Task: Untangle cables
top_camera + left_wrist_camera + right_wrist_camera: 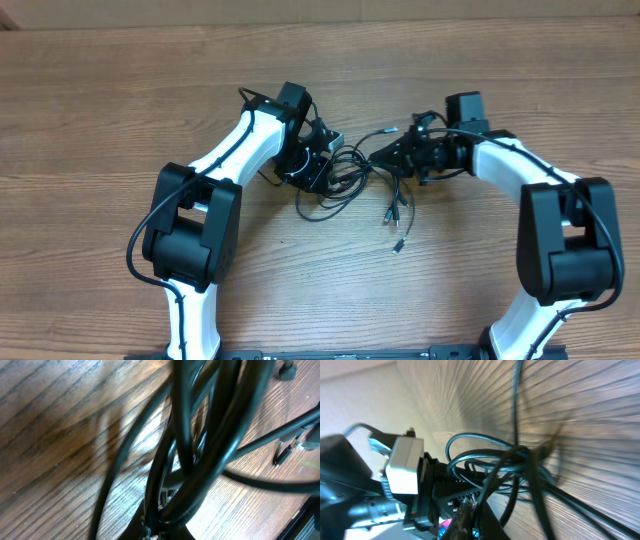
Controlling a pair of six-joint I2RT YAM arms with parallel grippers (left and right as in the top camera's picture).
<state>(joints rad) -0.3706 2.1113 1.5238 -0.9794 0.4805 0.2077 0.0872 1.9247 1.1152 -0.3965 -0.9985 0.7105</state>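
The cables (347,183) lie as a knot of thin black cords on the wooden table between my two arms. My left gripper (328,166) is at the knot's left side and shut on a bundle of cords. Seen from the left wrist, the cables (195,445) fill the frame and run down into the left gripper (161,532). My right gripper (386,155) is at the knot's right side, shut on cords too. From the right wrist, looped cables (490,462) lead into the right gripper (481,516). Loose plug ends (396,212) trail toward the front.
The wooden table (100,110) runs all round the knot. Thicker black arm cables (150,215) hang along both arms. The left arm's wrist housing (402,467) shows close by in the right wrist view. A small plug end (390,130) pokes out behind the knot.
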